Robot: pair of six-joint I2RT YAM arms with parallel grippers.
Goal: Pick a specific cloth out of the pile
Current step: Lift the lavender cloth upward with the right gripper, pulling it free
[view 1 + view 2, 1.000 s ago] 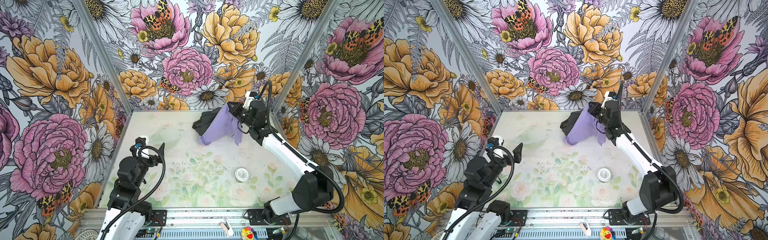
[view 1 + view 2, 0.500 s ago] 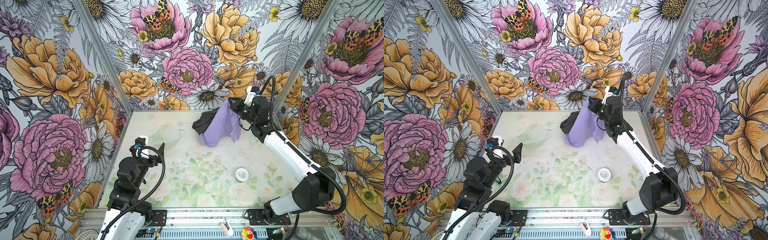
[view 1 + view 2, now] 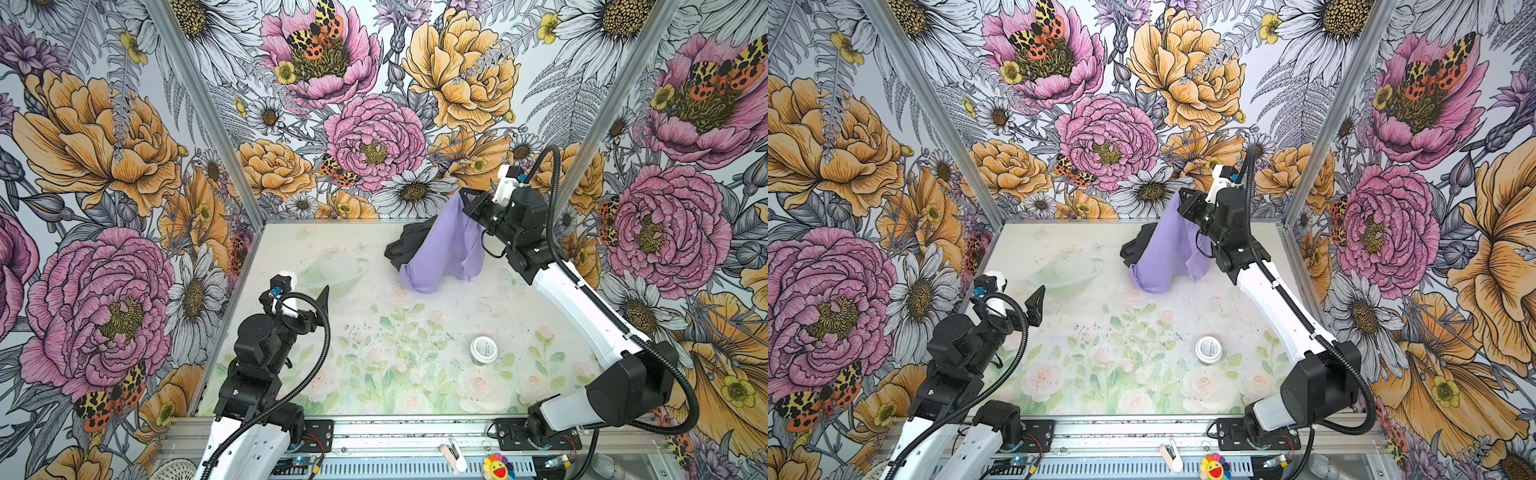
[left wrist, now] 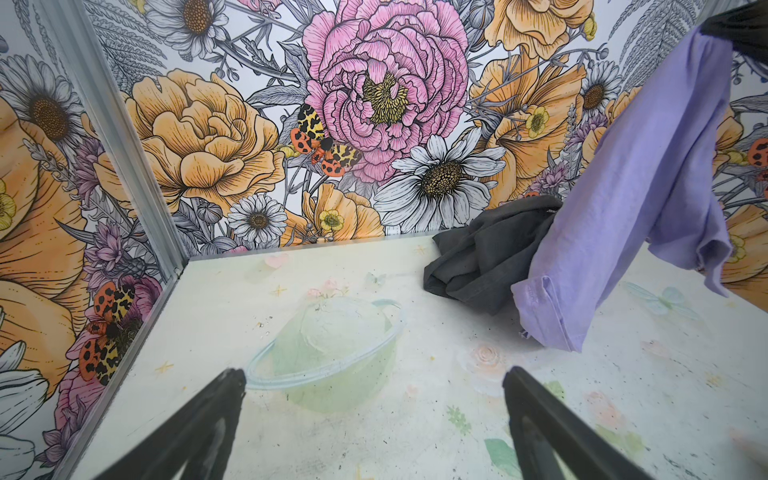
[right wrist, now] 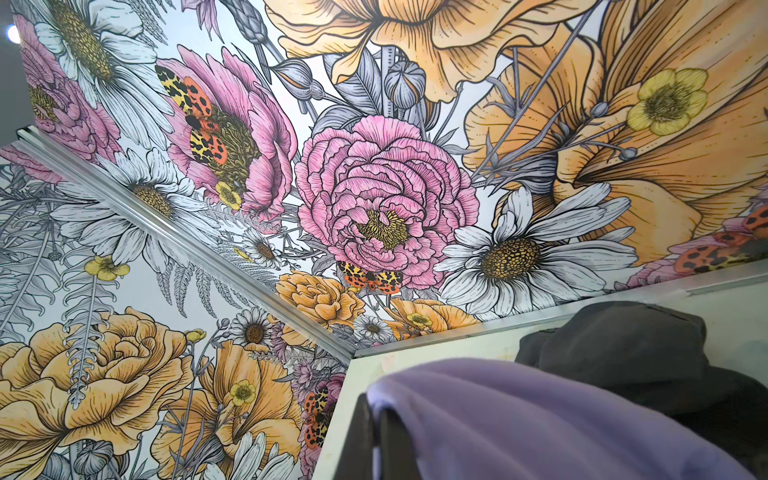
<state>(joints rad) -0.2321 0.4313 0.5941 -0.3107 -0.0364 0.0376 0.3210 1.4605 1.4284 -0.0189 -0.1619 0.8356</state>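
At one o'clock on the table (image 3: 419, 376) the right gripper (image 3: 466, 198) pinches the cloth (image 3: 444, 249) aloft beside the pile (image 3: 404, 248), while the left gripper (image 4: 374, 374) at eight o'clock gapes wide.

The cloth (image 3: 440, 249) is showing plain lavender against the charcoal-black pile (image 3: 405, 245), while the jar (image 3: 484, 350) is showing white on top. The table (image 3: 415, 374) is carrying a faded print of pink roses and green leaves on cream. The walls (image 3: 374, 137) are displaying pink peonies, orange blooms, white daisies, grey ferns and orange-yellow spotted moths, and the 2 arms (image 3: 582, 307) are showing black joints and white links.
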